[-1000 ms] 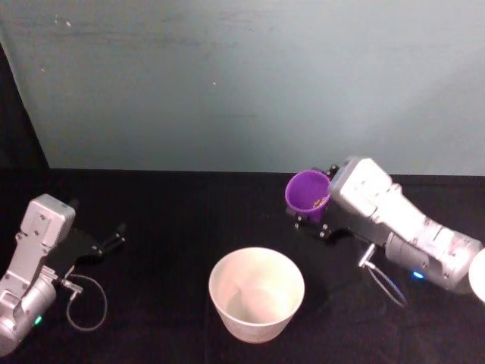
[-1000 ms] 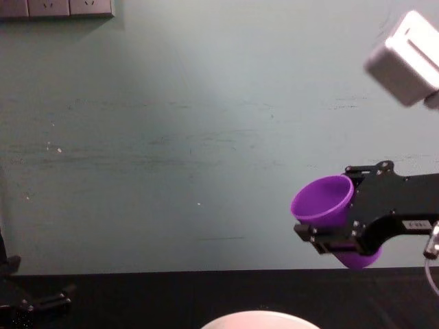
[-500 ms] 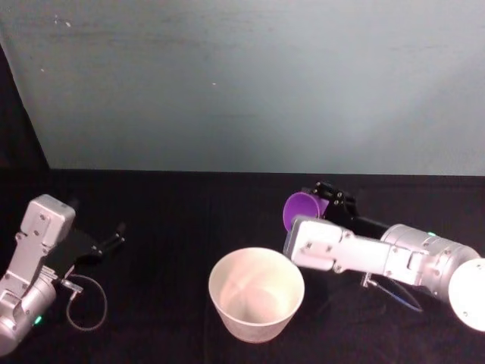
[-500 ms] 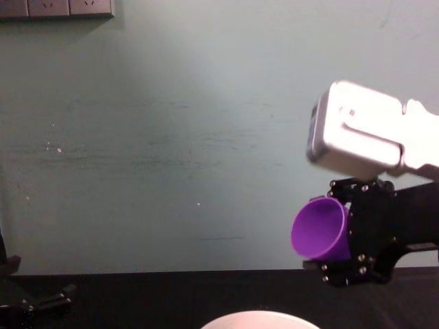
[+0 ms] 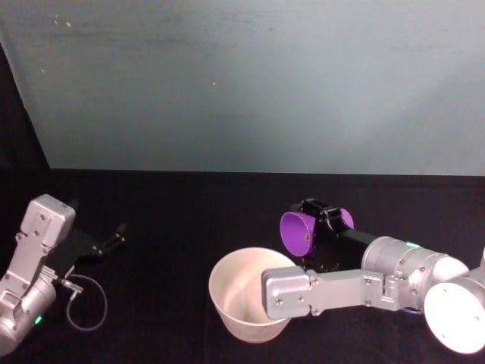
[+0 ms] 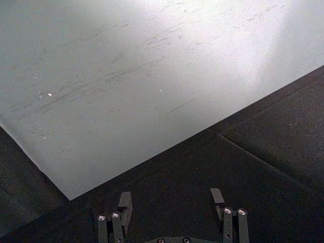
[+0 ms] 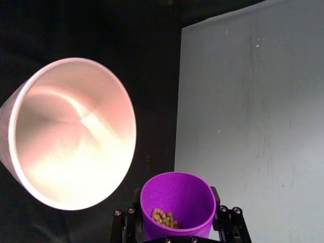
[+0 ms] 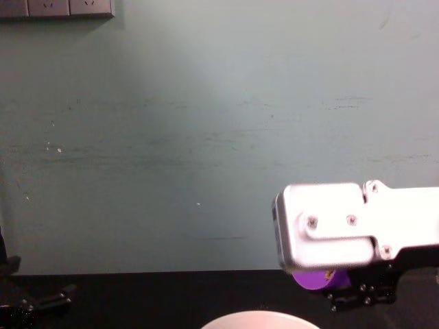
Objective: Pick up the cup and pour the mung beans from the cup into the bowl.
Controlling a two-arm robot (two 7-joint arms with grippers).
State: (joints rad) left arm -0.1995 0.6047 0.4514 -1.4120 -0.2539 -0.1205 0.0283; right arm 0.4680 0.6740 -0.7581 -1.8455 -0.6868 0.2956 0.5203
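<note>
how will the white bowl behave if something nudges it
The bowl looks rigid and empty, probably light, so a nudge may slide it. Its base is narrower than its rim, so it might tip. The right gripper holds the cup beside it; the left gripper rests far left.

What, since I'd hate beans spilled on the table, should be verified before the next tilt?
1. Grip: right gripper shut on the cup: ok.
2. Load: mung beans lie in the cup: ok.
3. Aim: the cup is tilted, mouth toward the bowl: ok.
4. Cup's lip above the bowl's opening: not yet.
5. Bowl upright on the table: ok.
6. Left gripper open, parked at the table's left, apart from the bowl: ok.
</note>
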